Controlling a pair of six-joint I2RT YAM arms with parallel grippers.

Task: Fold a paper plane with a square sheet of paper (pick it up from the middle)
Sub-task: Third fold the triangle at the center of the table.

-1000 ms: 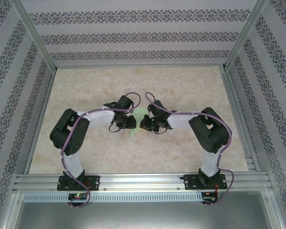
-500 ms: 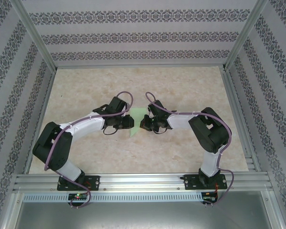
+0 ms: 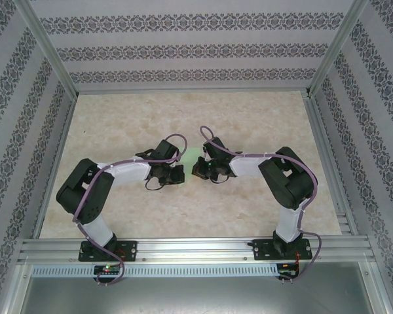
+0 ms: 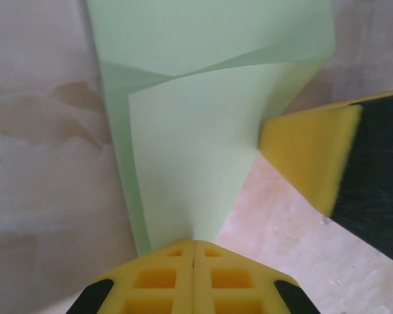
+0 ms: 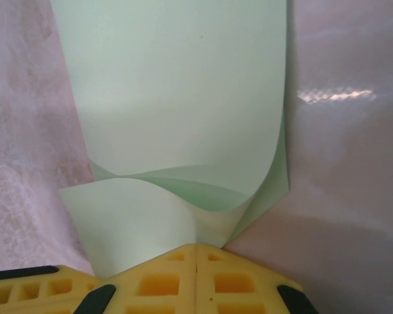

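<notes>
Left jaws: My left gripper [image 4: 194, 243] is pinched shut on the sheet [image 4: 190, 137]. The pale green paper narrows straight into the closed yellow tips.
Right jaws: My right gripper [image 5: 196, 247] is shut too, clamped on a curled edge of the same sheet, which bulges up just ahead of its tips.
Between the grippers: From the left wrist, a yellow pad of the right gripper sits just beside the sheet's edge.
Sheet: It is held between both grippers near the middle of the table [image 3: 249, 118]. It is bent, with one layer lapping over another. From above, only a sliver of green shows between the two grippers.
Done so far: I judge the sheet picked up and an early fold under way.
Left to do: No pointed dart shape and no crisp centre crease are visible, so most of the folding remains.
Change from a second ago: The left jaws have closed. The left arm swung its elbow outward, then drew back in, and its gripper now covers more of the green. The right arm has not moved.
</notes>
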